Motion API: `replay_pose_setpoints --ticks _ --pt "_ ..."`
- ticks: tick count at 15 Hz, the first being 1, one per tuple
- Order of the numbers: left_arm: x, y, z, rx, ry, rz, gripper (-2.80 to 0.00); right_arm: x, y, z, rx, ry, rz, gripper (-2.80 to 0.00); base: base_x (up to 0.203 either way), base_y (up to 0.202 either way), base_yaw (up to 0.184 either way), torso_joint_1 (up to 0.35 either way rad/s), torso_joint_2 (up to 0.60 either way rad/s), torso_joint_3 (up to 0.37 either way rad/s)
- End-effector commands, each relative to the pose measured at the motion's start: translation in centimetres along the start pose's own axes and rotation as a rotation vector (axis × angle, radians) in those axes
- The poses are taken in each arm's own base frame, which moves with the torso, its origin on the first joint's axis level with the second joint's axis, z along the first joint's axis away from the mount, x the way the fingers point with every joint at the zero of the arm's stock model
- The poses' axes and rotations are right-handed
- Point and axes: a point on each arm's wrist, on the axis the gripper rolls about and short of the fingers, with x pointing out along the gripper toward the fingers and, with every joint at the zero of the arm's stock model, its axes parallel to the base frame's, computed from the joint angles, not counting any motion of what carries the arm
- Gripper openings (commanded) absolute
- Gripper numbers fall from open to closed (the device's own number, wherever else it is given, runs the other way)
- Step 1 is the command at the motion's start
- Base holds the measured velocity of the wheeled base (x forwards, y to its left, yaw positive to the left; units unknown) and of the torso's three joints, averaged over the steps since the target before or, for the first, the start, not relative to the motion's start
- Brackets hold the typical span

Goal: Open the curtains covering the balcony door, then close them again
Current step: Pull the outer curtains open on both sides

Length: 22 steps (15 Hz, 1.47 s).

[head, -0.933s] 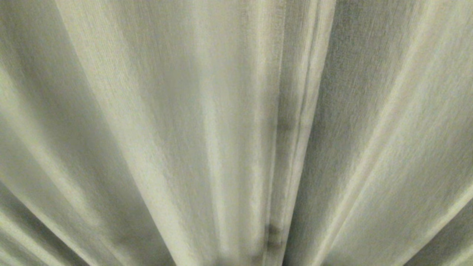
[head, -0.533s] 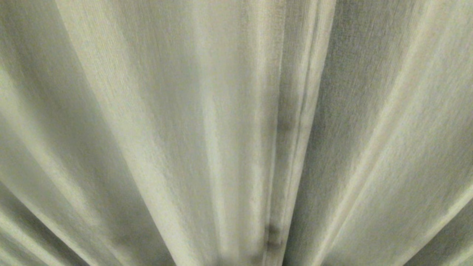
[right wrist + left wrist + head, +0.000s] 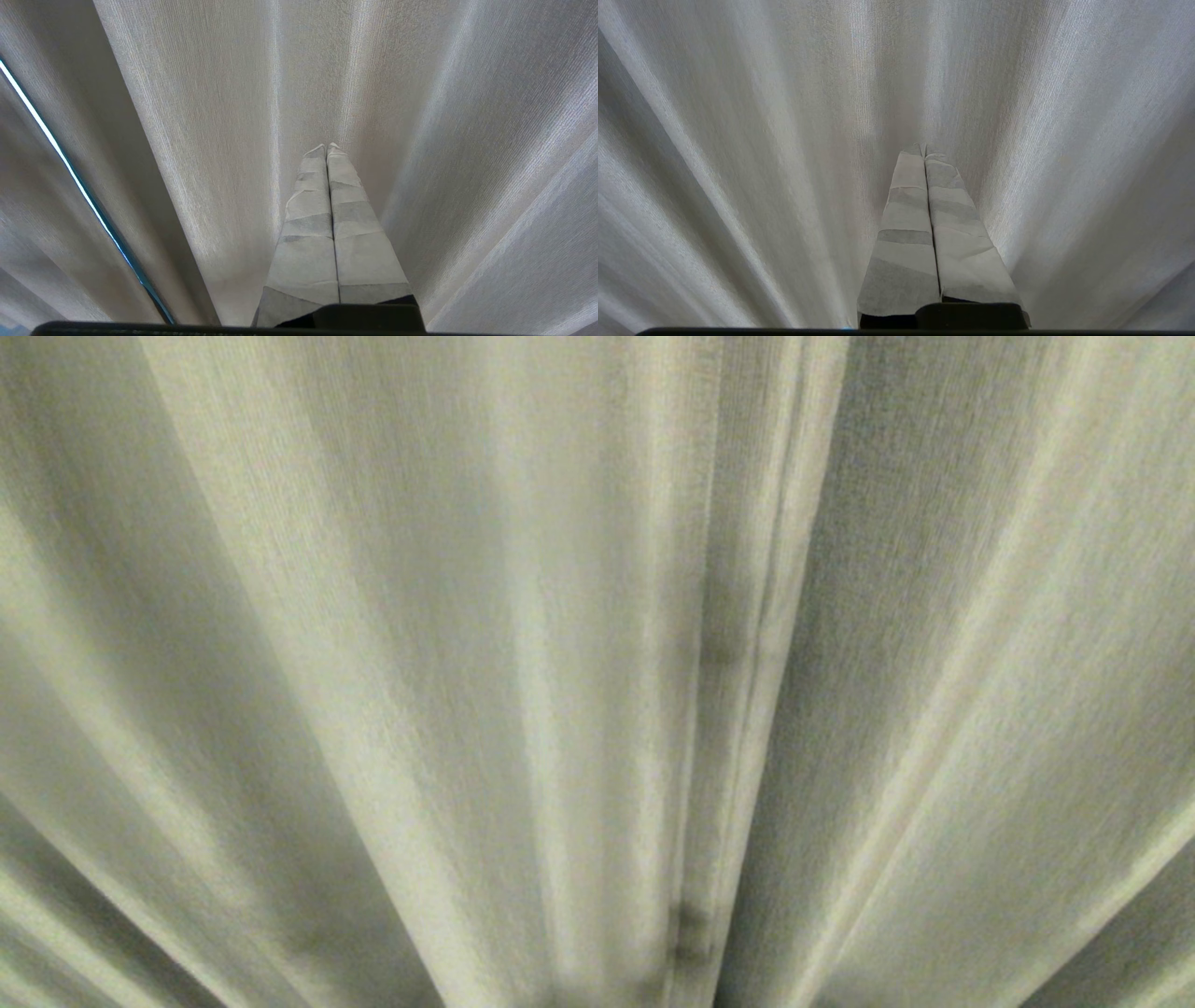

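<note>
In the head view, the curtains point(image 3: 597, 672), cream-beige woven pleated drapes, fill the whole frame close ahead, with an overlapping hemmed edge point(image 3: 747, 644) running down just right of centre; neither arm shows.

In the left wrist view, the left gripper point(image 3: 923, 148), its fingers wrapped in pale tape, is pressed fully together on nothing, tips near the drapes.

In the right wrist view, the right gripper point(image 3: 327, 147) is likewise closed and empty, pointing at the fabric; a thin bright slit point(image 3: 70, 168) shows between two folds.

A thin strip of bright daylight point(image 3: 70, 173) shows through a narrow gap; nothing else of the room shows.
</note>
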Motion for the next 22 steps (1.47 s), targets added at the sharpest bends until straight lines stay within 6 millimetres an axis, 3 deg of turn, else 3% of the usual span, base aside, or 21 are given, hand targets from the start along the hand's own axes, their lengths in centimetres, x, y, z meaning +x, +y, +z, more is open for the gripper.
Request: replay_pose_setpoints --ticks 1,22 --pt "0.00 0.00 0.00 -0.001 -0.001 -0.001 -2.80 0.00 0.00 0.00 0.000 0.000 0.001 -2.80 0.000 0.000 0.000 0.000 0.00 0.000" --pt "0.00 0.04 0.03 -0.027 -0.004 0.019 -2.80 0.00 0.00 0.00 0.000 0.000 0.002 -2.80 0.000 0.000 0.000 0.000 0.00 0.000"
